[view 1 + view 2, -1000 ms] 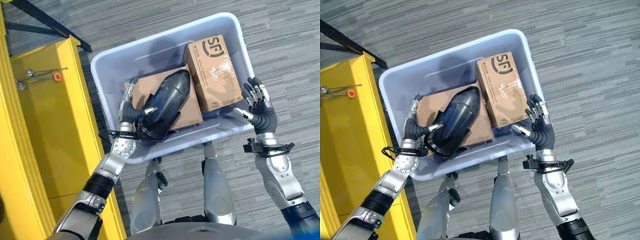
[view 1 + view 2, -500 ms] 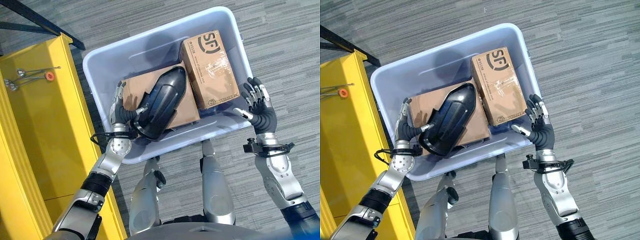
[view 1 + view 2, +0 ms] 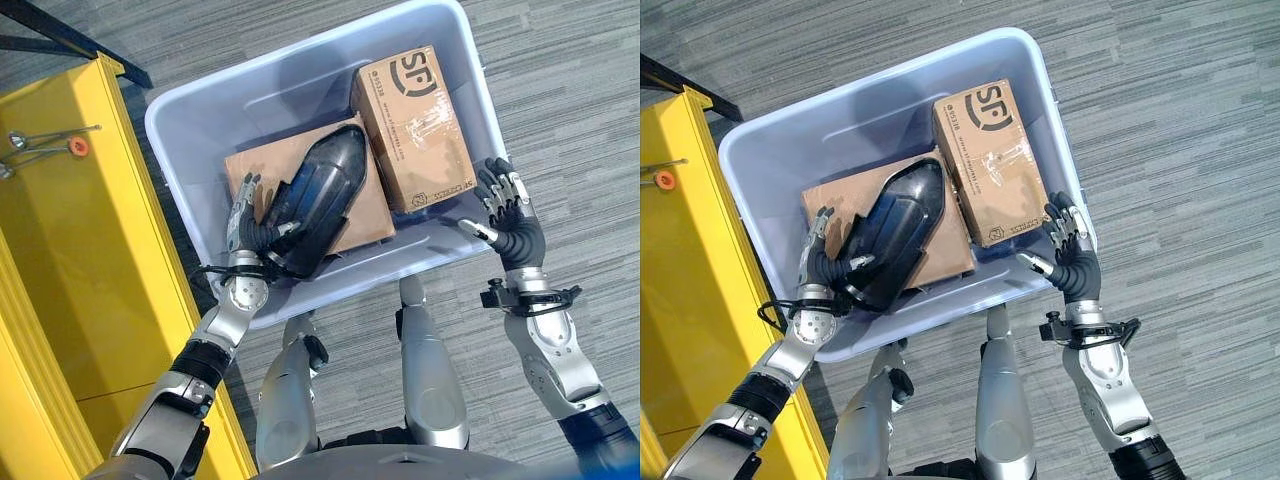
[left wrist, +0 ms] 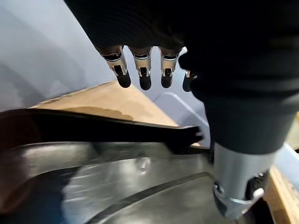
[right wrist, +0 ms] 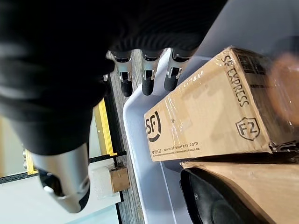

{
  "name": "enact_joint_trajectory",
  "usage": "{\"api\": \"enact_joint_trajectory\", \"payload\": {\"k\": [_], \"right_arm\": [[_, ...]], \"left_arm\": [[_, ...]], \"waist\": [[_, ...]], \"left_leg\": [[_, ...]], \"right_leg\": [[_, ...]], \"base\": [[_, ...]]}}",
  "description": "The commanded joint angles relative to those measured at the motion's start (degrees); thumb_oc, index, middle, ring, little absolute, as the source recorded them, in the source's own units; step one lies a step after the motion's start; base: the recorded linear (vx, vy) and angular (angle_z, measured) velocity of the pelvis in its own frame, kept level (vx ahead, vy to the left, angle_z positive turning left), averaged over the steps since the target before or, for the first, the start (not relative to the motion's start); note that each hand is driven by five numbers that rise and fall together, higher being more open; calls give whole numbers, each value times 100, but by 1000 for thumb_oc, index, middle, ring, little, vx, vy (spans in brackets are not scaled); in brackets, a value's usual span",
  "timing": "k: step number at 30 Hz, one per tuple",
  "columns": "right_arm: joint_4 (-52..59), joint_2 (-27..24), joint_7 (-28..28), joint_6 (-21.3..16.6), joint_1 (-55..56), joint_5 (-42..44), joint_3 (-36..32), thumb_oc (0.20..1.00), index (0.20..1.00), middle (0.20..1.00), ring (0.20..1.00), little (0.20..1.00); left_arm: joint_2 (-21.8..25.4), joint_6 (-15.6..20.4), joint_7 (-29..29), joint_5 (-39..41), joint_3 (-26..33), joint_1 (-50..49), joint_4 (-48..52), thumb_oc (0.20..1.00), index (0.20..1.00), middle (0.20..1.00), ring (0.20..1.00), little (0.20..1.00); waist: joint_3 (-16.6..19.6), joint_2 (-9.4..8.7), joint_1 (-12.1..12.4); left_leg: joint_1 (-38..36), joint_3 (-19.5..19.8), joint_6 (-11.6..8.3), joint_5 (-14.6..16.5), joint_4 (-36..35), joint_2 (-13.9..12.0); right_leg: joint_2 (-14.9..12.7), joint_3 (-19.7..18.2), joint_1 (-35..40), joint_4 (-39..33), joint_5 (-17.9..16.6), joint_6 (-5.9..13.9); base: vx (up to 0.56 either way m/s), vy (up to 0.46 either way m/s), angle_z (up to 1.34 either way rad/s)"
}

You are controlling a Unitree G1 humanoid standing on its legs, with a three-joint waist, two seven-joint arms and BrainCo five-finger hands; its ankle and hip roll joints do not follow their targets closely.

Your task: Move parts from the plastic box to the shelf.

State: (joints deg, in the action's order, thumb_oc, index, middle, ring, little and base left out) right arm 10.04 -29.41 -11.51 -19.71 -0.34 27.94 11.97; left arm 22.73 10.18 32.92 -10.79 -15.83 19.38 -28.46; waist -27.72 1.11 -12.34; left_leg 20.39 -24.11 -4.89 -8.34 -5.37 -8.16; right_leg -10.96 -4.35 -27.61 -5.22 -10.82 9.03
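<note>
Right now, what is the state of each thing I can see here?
Plastic box: open, no lid, parts inside.
Flat carton: lying flat, under the black part.
Black part: resting on the flat carton.
Printed carton: closed, taped.
Left hand: open, beside the black part.
Right hand: open, at the box rim.

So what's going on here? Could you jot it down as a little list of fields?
Container: plastic box on grey carpet
Contents: black part lying on a flat cardboard box, taller cardboard box beside it
Left robot hand: inside the plastic box, fingers straight, against the black part
Right robot hand: open, at the plastic box's outer edge by the taller cardboard box
Destination: yellow shelf to the robot's left
Stage: black part not yet lifted out
</note>
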Motion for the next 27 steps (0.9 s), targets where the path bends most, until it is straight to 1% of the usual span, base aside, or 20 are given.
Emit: {"api": "enact_joint_trajectory", "payload": {"k": [1,4,8,9,10,11,12,13,16,20,22,23,24,25,27], "right_arm": [[146,40,-35,-344,-287,117,-195,1000,1000,1000,1000,1000],[137,38,-63,-361,-350,134,-111,1000,1000,1000,1000,1000],[115,17,-146,-358,-396,121,-18,1000,1000,1000,1000,1000],[94,20,-186,-350,-418,116,32,1000,1000,1000,1000,1000],[92,20,-187,-351,-423,115,31,1000,1000,1000,1000,1000],[85,18,-204,-347,-436,134,59,1000,1000,1000,1000,1000],[89,17,-228,-333,-468,165,140,1000,1000,1000,1000,1000],[87,16,-229,-334,-475,166,141,1000,1000,1000,1000,1000],[105,-5,-265,-348,-494,218,227,1000,1000,1000,1000,1000],[109,-42,-281,-378,-514,262,302,1000,1000,1000,1000,1000],[131,-61,-269,-395,-525,273,347,1000,1000,1000,1000,1000],[131,-61,-268,-395,-526,273,346,1000,1000,1000,1000,1000],[130,-63,-270,-395,-531,271,351,1000,1000,1000,1000,1000],[136,-74,-276,-402,-538,257,359,1000,1000,1000,1000,1000],[148,-85,-265,-412,-518,261,348,1000,1000,1000,1000,1000]], "left_arm": [[119,-9,303,-55,100,277,-405,1000,1000,1000,1000,1000],[45,-99,438,36,71,467,-906,1000,1000,1000,1000,1000],[-136,-194,572,413,109,775,-1556,1000,1000,1000,1000,1000],[-222,-231,635,672,165,931,-1963,1000,1000,1000,1000,1000],[-223,-223,636,676,163,943,-1978,1000,1000,1000,1000,1000],[-254,-227,644,841,203,1026,-2169,1000,1000,1000,1000,1000],[-332,-246,659,1170,283,1191,-2486,1000,1000,1000,1000,1000],[-331,-238,657,1176,283,1203,-2501,1000,1000,1000,1000,1000],[-346,-238,689,1530,386,1449,-2979,1000,1000,1000,1000,1000],[-356,-263,746,1644,367,1656,-3290,1000,1000,1000,1000,1000],[-372,-291,774,1550,271,1708,-3302,1000,1000,1000,1000,1000],[-373,-291,775,1549,271,1709,-3303,865,865,865,865,865],[-377,-306,773,1499,237,1733,-3321,523,523,523,523,523],[-394,-321,776,1453,190,1762,-3346,200,200,200,200,200],[-437,-323,772,1397,133,1770,-3356,200,200,200,200,200]], "waist": [[-91,-164,19],[-108,-180,-6],[-142,-219,-51],[-153,-235,-81],[-156,-235,-81],[-160,-249,-98],[-163,-262,-126],[-167,-262,-128],[-184,-281,-162],[-202,-302,-190],[-202,-303,-195],[-202,-303,-194],[-202,-307,-195],[-203,-313,-199],[-202,-319,-203]], "left_leg": [[-282,311,-398,378,458,-411],[-251,285,-401,368,458,-414],[-201,263,-408,367,484,-429],[-179,258,-409,368,502,-433],[-177,258,-409,368,504,-434],[-161,259,-411,372,522,-438],[-139,247,-417,378,541,-442],[-137,248,-417,379,543,-442],[-68,250,-421,399,613,-460],[9,259,-422,404,651,-466],[53,264,-424,405,664,-470],[55,264,-424,405,665,-471],[70,262,-427,407,673,-476],[93,262,-428,410,685,-479],[98,263,-428,414,695,-483]], "right_leg": [[-238,258,10,631,279,101],[-220,240,-74,655,264,100],[-205,202,-142,675,246,93],[-196,194,-168,684,239,92],[-196,194,-170,685,239,92],[-188,185,-190,696,234,87],[-178,167,-217,697,223,82],[-178,167,-219,698,224,83],[-167,146,-272,720,224,81],[-160,147,-343,749,222,74],[-153,148,-372,756,226,68],[-153,148,-374,757,226,68],[-149,149,-388,761,225,66],[-144,141,-411,766,221,63],[-139,141,-427,772,222,65]], "base": [[0,0,0],[-3,2,-3],[-4,-7,-4],[0,-7,-6],[0,0,0],[0,0,0],[0,0,0],[0,0,0],[-1,-6,-2],[4,-7,-3],[0,0,0],[0,0,0],[0,0,0],[0,0,0],[0,0,0]]}}
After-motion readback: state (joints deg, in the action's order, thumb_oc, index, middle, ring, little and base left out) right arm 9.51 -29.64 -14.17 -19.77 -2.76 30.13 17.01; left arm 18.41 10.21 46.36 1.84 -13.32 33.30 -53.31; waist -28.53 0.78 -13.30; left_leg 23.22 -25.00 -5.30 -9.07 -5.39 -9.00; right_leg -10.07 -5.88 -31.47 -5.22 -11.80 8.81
